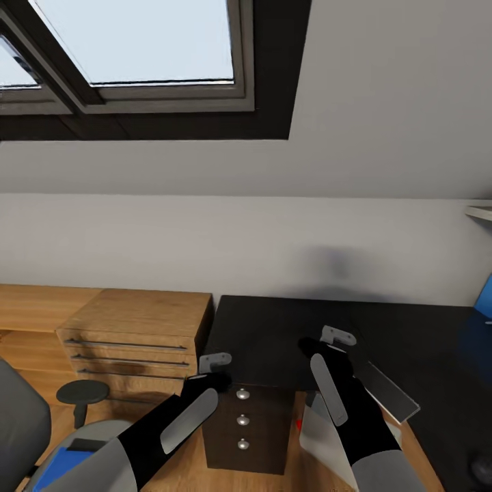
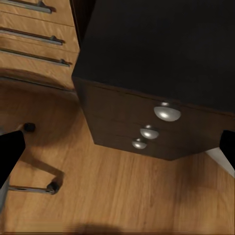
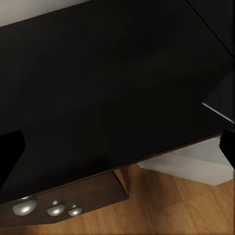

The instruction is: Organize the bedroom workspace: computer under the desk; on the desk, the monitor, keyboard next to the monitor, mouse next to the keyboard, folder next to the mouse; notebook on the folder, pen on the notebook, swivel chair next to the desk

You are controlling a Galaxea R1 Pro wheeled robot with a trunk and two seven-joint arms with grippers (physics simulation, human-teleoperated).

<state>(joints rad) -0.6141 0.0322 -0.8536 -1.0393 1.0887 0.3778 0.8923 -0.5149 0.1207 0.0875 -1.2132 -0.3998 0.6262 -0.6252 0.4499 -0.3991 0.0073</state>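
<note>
The desk (image 1: 273, 335) was seen ahead, its glossy black top bare at the near corner above three round silver knobs (image 2: 167, 113). The left gripper (image 1: 214, 362) was held before the drawer front, jaws spread, nothing between them. The right gripper (image 1: 338, 337) was held over the desktop, jaws likewise spread. The notebook (image 1: 389, 393) lay at the desk edge; the computer (image 3: 196, 164) stood beneath. The folder (image 1: 60, 465) rested on the swivel chair (image 1: 20, 417) beside a wooden drawer unit (image 1: 137, 328).

Skylight window (image 1: 137, 41) bright in sloped ceiling | pale grey wall (image 1: 205, 239) below | light wooden drawer unit (image 1: 137, 335) against it | warm wood floor (image 2: 122, 196).
</note>
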